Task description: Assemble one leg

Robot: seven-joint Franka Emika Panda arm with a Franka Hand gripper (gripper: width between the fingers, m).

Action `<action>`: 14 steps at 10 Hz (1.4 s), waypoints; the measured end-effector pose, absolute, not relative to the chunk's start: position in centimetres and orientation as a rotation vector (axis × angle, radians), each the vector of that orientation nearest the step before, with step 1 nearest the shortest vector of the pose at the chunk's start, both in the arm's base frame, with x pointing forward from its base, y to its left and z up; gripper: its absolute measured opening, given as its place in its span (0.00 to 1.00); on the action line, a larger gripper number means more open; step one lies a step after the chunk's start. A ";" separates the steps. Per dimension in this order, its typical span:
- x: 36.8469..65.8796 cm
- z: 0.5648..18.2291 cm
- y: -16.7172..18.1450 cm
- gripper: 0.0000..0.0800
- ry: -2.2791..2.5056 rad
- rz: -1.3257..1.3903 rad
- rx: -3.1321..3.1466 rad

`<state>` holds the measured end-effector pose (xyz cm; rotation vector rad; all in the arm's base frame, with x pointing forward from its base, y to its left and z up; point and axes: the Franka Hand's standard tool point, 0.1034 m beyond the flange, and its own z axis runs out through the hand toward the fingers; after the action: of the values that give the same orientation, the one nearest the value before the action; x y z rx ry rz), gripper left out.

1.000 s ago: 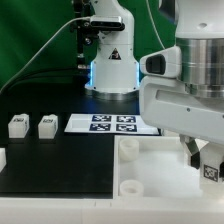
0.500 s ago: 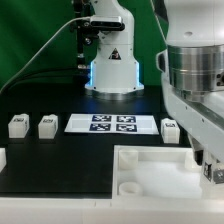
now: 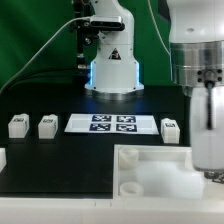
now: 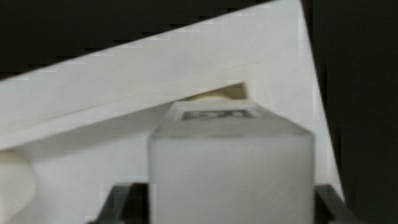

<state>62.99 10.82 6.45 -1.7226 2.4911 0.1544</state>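
My gripper [image 4: 222, 216] is shut on a white leg [image 4: 222, 165] with a black-and-white tag near its far end. The dark fingers [image 4: 121, 200] press both of its sides. It hangs over a corner of the large white tray-like part [image 4: 107, 100]. In the exterior view my gripper [image 3: 211, 172] is at the right edge, over the tray's [image 3: 150, 152] right end. Two loose legs [image 3: 17, 124] [image 3: 46, 126] stand at the exterior view's left. A third [image 3: 170, 129] stands right of the marker board.
The marker board [image 3: 111, 123] lies flat on the black table in front of the robot base [image 3: 111, 70]. A small white piece [image 3: 2, 157] is cut off by the exterior view's left edge. A round socket [image 3: 131, 186] shows in the tray's near corner.
The gripper has turned nearly in place, uncovering the leg beside the marker board. The leg stays in the gripper. The loose legs have not moved.
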 end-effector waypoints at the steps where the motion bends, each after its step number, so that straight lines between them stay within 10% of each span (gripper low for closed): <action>1: 63.0 6.4 10.8 0.37 2.472 0.153 -1.749; 2: 62.9 6.4 10.8 0.37 2.472 0.153 -1.750; 4: 62.9 6.3 10.9 0.74 2.414 0.149 -1.827; 14: 62.7 6.1 12.2 0.81 0.809 -0.017 -2.954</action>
<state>62.67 12.24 6.10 -2.9539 0.8087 -0.0171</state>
